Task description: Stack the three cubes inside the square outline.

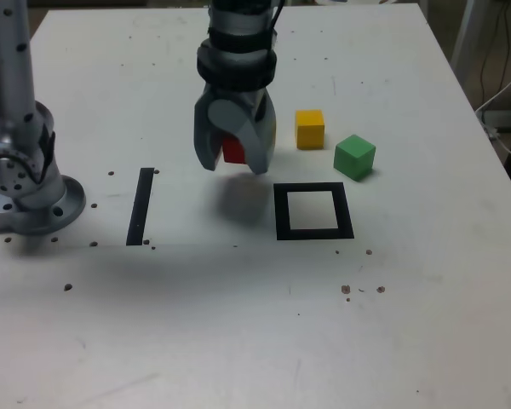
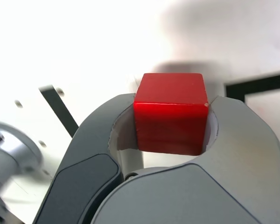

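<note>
End effector [image 2: 171, 112] in both views, green cube [image 1: 355, 158] exterior-only

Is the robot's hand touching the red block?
Touching: the wrist view shows the hand's two sides pressed against the red block, one on each side.

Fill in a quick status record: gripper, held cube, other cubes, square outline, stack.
gripper: closed on a cube, raised above the table
held cube: red
yellow cube: on the table, behind the outline in the exterior view
green cube: on the table, right of yellow in that view
square outline: no cube inside
stack: not started
</note>
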Tool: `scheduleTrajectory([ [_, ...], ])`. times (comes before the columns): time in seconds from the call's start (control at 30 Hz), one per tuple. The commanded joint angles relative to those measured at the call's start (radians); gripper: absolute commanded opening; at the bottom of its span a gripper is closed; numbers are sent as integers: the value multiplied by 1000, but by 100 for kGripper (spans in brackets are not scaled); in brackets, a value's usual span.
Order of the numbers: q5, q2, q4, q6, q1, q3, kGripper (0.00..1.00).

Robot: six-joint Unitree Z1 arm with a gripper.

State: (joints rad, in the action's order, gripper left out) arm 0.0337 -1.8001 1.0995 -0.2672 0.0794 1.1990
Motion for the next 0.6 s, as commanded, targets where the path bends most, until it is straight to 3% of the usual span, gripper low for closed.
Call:
scheduleTrajectory([
  [0.0, -22, -9, 18, 70, -32, 28, 19],
  [0.2, -73, -46, 35, 187, -82, 79, 19],
  [0.57, -95, -143, 60, 247, -147, 189, 19],
])
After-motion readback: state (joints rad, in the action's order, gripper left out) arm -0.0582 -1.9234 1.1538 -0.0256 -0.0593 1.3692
